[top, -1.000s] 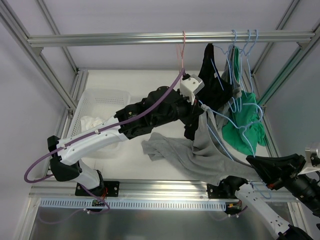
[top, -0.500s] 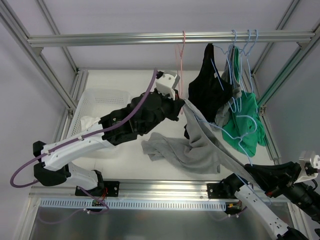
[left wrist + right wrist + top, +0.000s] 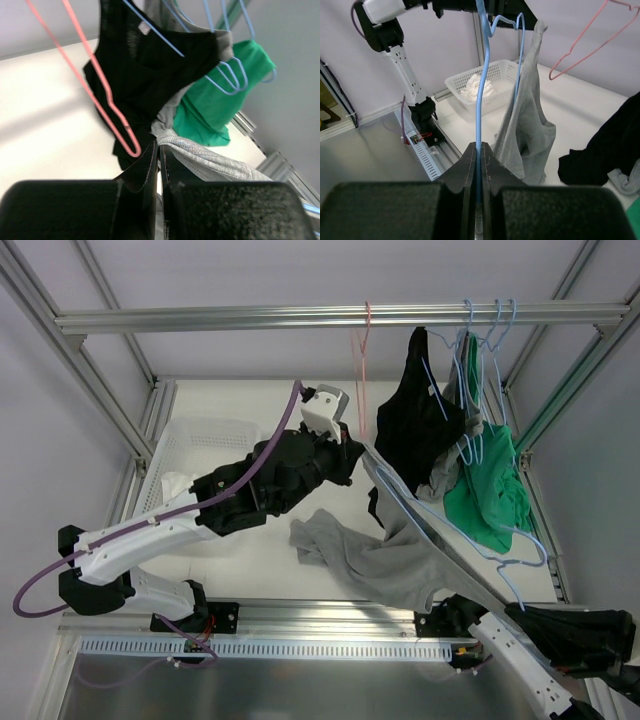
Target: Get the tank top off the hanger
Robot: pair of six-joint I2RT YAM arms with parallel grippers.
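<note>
Top external view: the left gripper [image 3: 356,454] is held high over mid-table, just left of the hanging clothes. Its jaws are pressed shut on a strap of the grey tank top [image 3: 385,562]. In the left wrist view the fabric is pinched right at the fingertips. From that grip the strap is drawn taut in a long diagonal down to the near right corner. The body of the tank top is bunched on the table [image 3: 240,400] below the strap.

Right wrist view: the blue hanger [image 3: 481,95] is clamped between the closed fingers of the right gripper [image 3: 479,149], its wire rising straight out of the nip. The tank top is draped against the hanger's far wire. Whether a strap is looped over it cannot be told.

On the rail [image 3: 250,317] a pink hanger [image 3: 361,350] is hung. To its right, a black garment [image 3: 415,420] and a green garment [image 3: 490,490] are hung on other blue hangers [image 3: 490,325]. A white basket [image 3: 205,435] holding a white cloth [image 3: 180,485] is set at the far left.
</note>
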